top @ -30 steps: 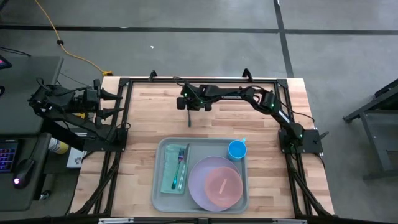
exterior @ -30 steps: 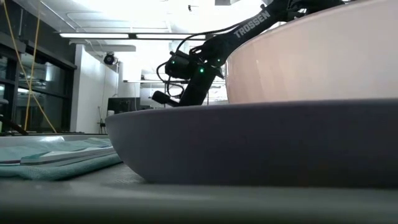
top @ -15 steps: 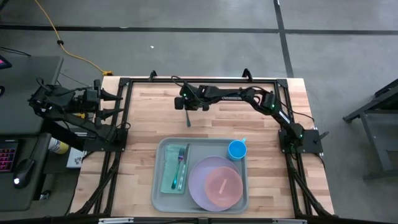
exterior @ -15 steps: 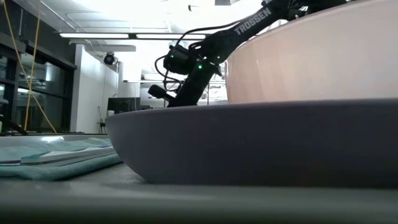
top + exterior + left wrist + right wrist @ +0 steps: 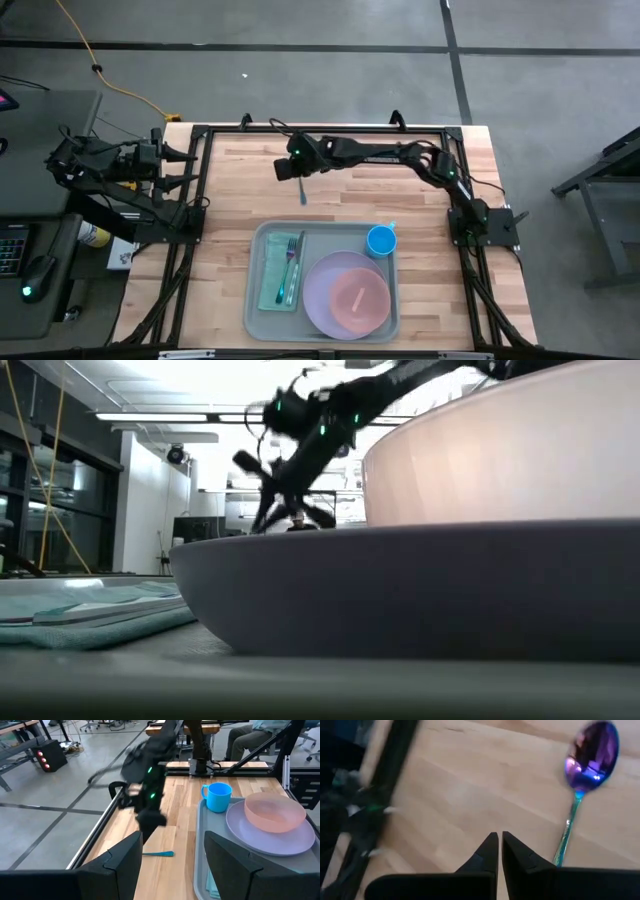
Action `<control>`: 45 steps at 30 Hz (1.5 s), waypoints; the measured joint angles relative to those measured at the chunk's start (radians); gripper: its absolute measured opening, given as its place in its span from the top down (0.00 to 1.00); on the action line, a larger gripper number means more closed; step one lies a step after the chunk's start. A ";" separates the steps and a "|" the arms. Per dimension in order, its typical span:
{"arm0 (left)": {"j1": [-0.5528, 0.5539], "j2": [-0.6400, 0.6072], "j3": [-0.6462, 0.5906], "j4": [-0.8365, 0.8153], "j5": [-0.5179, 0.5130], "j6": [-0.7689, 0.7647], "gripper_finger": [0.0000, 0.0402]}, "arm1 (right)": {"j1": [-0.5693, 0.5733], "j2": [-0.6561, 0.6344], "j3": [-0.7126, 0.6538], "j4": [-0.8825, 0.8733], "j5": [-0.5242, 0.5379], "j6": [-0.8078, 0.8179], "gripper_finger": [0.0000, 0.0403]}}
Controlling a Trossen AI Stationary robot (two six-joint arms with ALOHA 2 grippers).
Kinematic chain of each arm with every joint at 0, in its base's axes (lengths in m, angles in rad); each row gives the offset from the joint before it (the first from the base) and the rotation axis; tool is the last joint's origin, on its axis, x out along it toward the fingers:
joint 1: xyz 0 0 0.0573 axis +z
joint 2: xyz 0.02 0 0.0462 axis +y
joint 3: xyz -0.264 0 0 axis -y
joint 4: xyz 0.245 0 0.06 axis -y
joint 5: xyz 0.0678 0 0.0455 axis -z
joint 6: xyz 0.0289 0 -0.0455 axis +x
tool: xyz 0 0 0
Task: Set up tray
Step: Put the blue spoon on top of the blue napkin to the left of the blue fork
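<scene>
The pale grey-green tray [image 5: 255,305] lies at the table's near edge. It carries a teal napkin [image 5: 272,280] with a fork [image 5: 292,262], a lavender plate [image 5: 325,300] with a pink bowl [image 5: 358,298], and a blue cup [image 5: 381,240]. A spoon [image 5: 303,190] with a teal handle lies flat on the bare wood beyond the tray. My right gripper [image 5: 281,170] hovers shut just beyond and left of the spoon [image 5: 576,795], touching nothing. My left gripper [image 5: 192,165] waits open at the table's left edge.
A black frame rail [image 5: 205,180] runs along the table's left and far edges. Bare wood [image 5: 420,200] lies between the tray and the far rail. In the low view the plate [image 5: 400,595] and bowl [image 5: 500,460] fill the foreground. Seated people show beyond the table in the left wrist view.
My right gripper has risen and swung toward the table's left edge, away from the spoon. The spoon has turned a little where it lay on the wood.
</scene>
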 joint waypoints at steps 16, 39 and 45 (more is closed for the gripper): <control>0.000 0.064 -0.037 0.062 -0.179 -0.121 0.40 | 0.131 -0.566 0.002 -0.545 0.462 -0.280 1.00; 0.526 0.854 -0.097 0.618 0.377 -0.617 0.40 | 0.178 -1.066 0.001 -0.988 0.658 -0.563 1.00; 0.714 1.014 -0.097 0.584 0.559 -0.622 0.40 | 0.179 -1.064 0.000 -1.018 0.636 -0.615 1.00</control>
